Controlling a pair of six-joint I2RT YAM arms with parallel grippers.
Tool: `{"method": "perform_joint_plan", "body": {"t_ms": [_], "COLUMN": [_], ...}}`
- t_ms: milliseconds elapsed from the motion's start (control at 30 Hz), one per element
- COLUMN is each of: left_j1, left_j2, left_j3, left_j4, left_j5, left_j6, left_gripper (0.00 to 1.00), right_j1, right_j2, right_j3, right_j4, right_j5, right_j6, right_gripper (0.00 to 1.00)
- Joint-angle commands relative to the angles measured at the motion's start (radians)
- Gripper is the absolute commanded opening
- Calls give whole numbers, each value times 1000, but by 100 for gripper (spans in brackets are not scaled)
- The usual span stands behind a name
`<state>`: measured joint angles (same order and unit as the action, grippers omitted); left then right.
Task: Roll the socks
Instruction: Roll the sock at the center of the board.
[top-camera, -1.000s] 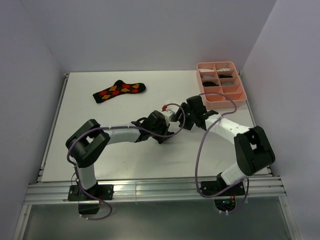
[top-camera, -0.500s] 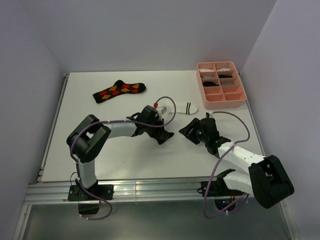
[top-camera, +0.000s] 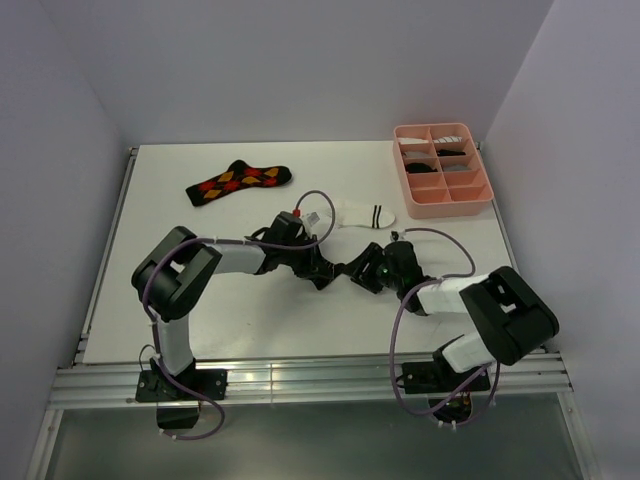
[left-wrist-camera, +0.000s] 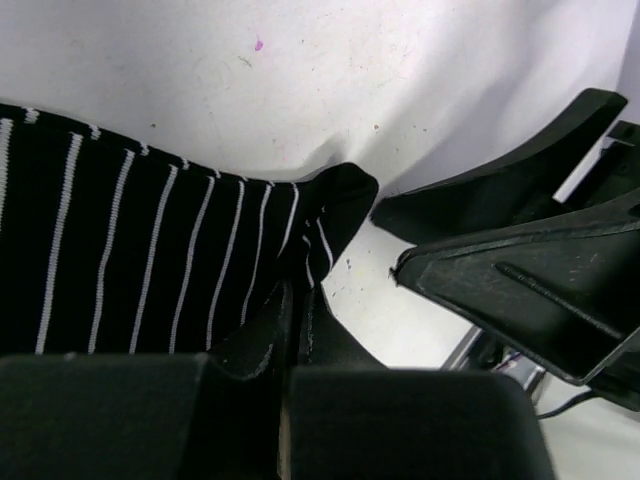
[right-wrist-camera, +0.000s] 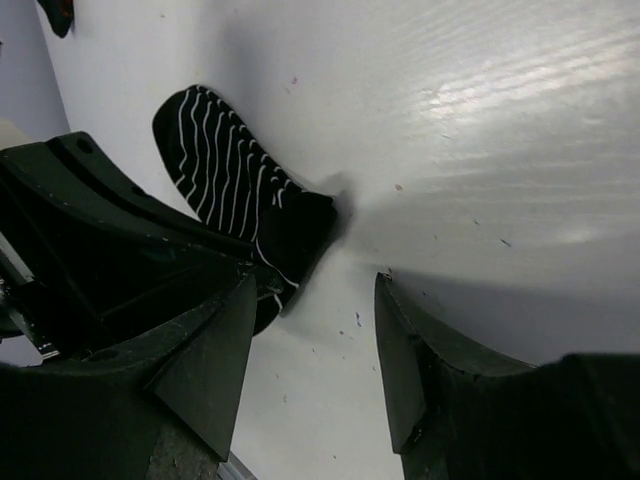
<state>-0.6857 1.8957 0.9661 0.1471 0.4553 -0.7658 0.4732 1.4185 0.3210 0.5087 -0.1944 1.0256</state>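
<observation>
We have our left gripper clenched on a fold of the black sock with thin white stripes, which spreads flat on the table ahead of and to the left of its fingertips. Our right gripper faces it tip to tip, jaws spread and holding nothing; the sock's pinched end lies just ahead of its left finger, and we cannot tell whether they touch. The white sock lies just beyond both grippers, and the argyle sock well beyond the left one.
</observation>
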Motion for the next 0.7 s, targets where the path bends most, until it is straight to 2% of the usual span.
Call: {"method": "perform_joint_plan", "body": {"t_ms": [0, 667], "left_j1": [18, 97], "left_j2": [13, 36], "left_j3": [-50, -142], "left_j4": [9, 166], "left_j5": [6, 115], "left_j6": [-44, -184], "left_gripper": [1, 1], "right_j1": [16, 44], "right_j2": [46, 289], "right_j3": [35, 110], "right_j4": [99, 114], "right_j5": [-11, -69], "right_j6": [8, -7], "right_gripper": [58, 52]}}
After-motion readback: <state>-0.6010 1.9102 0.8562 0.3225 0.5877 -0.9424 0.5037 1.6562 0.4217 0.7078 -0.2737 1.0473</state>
